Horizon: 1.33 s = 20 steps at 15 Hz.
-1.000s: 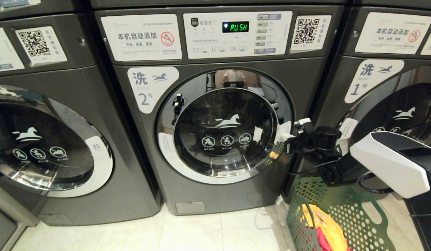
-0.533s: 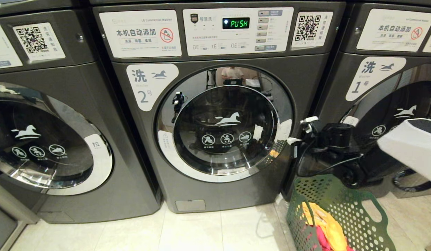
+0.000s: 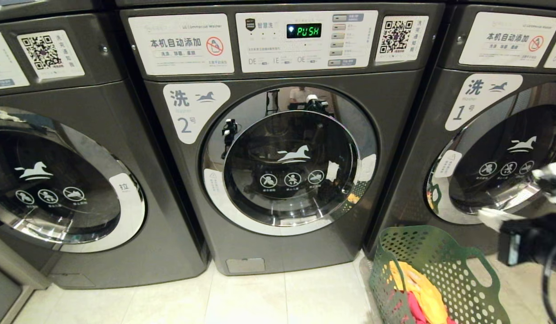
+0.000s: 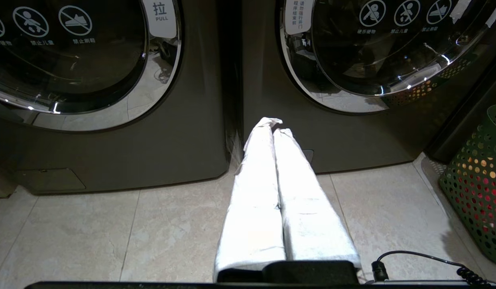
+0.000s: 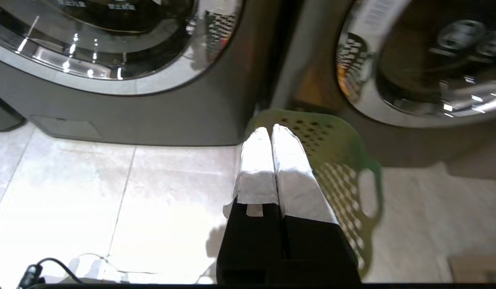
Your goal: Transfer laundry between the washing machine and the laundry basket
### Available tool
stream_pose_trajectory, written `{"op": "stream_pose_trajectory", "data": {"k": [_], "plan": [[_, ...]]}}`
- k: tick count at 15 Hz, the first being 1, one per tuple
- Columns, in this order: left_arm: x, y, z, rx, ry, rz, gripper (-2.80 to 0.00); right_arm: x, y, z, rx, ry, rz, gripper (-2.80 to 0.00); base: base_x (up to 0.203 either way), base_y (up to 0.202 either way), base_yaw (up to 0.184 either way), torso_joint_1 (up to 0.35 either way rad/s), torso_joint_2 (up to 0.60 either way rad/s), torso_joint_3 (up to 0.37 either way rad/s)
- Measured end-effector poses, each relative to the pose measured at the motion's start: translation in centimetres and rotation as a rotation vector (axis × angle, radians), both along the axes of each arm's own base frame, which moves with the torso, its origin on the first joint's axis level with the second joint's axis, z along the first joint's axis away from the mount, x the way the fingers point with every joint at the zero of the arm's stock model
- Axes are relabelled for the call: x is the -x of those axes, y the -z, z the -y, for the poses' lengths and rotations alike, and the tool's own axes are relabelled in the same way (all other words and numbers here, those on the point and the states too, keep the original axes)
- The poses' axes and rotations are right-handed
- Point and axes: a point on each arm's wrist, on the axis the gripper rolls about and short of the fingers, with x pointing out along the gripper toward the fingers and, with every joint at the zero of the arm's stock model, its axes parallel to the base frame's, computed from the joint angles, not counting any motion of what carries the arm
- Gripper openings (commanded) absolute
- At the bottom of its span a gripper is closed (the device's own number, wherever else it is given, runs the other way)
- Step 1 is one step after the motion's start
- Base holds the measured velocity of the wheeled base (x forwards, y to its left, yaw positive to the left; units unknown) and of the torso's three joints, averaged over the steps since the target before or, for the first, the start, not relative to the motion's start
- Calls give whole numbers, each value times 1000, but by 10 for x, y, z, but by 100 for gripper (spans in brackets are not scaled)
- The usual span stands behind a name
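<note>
Washer no. 2 (image 3: 287,157) door shut; both claws pressed together, empty: right gripper (image 5: 272,134) over green basket (image 3: 440,270) (clothes inside), left gripper (image 4: 274,126) low.

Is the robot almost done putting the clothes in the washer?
No. The washer door on number 2 is shut and the clothes lie in the green basket, so they look already taken out. Nothing is in hand: the right gripper is shut and empty above the basket, the left gripper shut and empty near the floor. No door opening or loading remains.
</note>
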Motion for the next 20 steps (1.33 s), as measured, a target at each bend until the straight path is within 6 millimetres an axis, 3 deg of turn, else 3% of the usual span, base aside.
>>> {"op": "stream_pose_trajectory", "data": {"k": [3, 5, 6, 8, 10, 13, 17, 20], "plan": [[0, 0, 0, 0, 0, 0, -280, 91, 16, 17, 3, 47, 33, -280, 0, 0, 0, 0, 0, 0], [0, 0, 0, 0, 0, 0, -280, 132, 50, 25, -15, 56, 17, -280, 0, 0, 0, 0, 0, 0], [0, 0, 0, 0, 0, 0, -280, 143, 69, 26, -30, 32, -16, -280, 0, 0, 0, 0, 0, 0], [0, 0, 0, 0, 0, 0, -280, 155, 98, 25, -47, -62, -91, -280, 0, 0, 0, 0, 0, 0], [0, 0, 0, 0, -1, 0, -280, 158, 107, 25, -38, -48, -94, -280, 0, 0, 0, 0, 0, 0], [0, 0, 0, 0, -1, 0, -280, 165, 110, 24, -27, 37, -8, -280, 0, 0, 0, 0, 0, 0], [0, 0, 0, 0, -1, 0, -280, 177, 113, 25, -9, 29, 206, -280, 0, 0, 0, 0, 0, 0], [0, 0, 0, 0, -1, 0, -280, 179, 115, 25, -8, 25, 253, -280, 0, 0, 0, 0, 0, 0]]}}
